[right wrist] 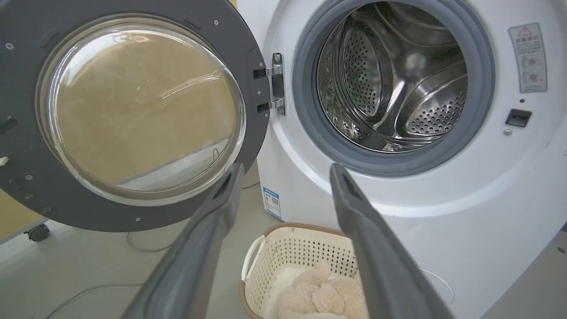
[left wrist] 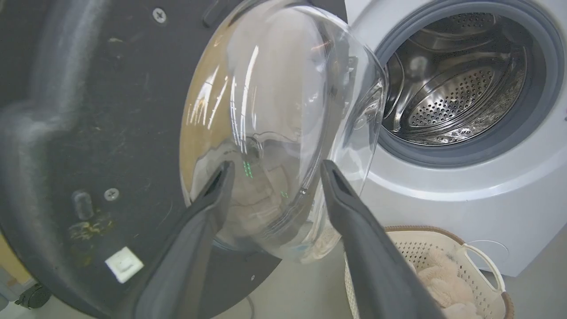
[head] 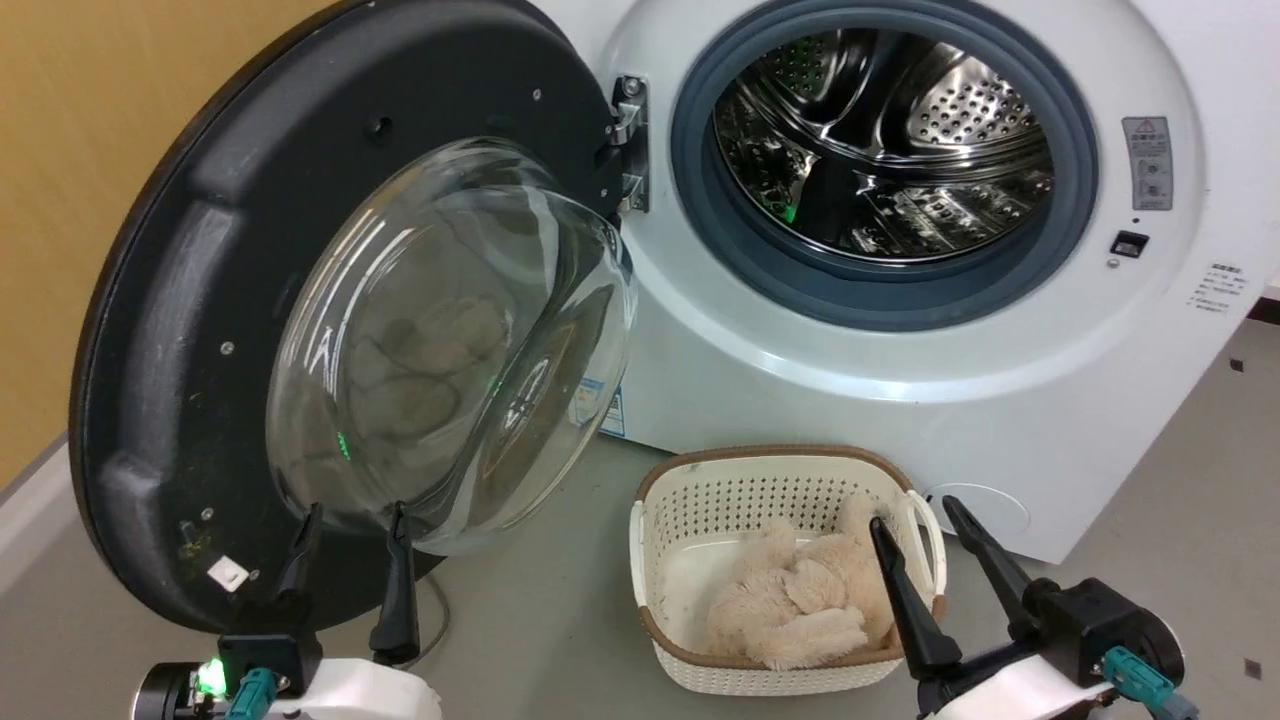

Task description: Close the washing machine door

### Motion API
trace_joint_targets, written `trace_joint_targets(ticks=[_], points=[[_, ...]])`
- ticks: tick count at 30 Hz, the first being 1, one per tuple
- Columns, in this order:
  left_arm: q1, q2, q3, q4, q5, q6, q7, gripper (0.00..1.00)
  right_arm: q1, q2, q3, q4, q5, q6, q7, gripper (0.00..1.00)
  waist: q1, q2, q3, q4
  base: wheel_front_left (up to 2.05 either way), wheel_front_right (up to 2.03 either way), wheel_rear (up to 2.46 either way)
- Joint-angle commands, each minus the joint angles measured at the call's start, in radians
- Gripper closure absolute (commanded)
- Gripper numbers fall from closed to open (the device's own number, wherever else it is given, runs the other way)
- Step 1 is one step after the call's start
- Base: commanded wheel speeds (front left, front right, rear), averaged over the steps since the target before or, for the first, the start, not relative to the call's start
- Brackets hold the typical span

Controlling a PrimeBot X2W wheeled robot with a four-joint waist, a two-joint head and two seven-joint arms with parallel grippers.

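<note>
The washing machine door (head: 190,300) stands swung wide open on its metal hinge (head: 630,140), a round black disc with a bulging clear glass bowl (head: 450,340). The white washing machine (head: 900,400) shows its grey gasket and steel drum (head: 880,140). My left gripper (head: 350,520) is open just below the glass bowl, fingertips close to the door's lower rim; the left wrist view shows the door (left wrist: 88,133) with the bowl (left wrist: 279,124) between my fingers (left wrist: 208,208). My right gripper (head: 915,515) is open above the basket. The right wrist view shows the door (right wrist: 133,110) and the drum (right wrist: 394,79).
A cream perforated basket (head: 660,520) holding a beige plush toy (head: 790,600) sits on the grey floor before the machine, under my right gripper. A yellow wall (head: 80,150) stands behind the door. A thin cable (right wrist: 88,290) lies on the floor.
</note>
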Motion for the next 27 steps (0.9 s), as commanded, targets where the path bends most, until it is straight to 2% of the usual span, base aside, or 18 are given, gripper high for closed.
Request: trace_joint_targets(ticks=[1,27], points=[[0.015,0.000,0.006,-0.007,-0.005,0.007,-0.013,0.00,-0.013,-0.004,0.010,0.006,0.015,0.000,-0.012,0.00,-0.0001,0.0000,0.002,0.010,0.00,0.00,0.00],[0.041,-0.001,0.037,-0.028,-0.020,0.012,-0.068,0.00,-0.044,-0.017,0.077,0.035,0.067,0.000,-0.067,0.00,-0.0001,0.0000,0.006,0.121,0.00,0.00,0.00]])
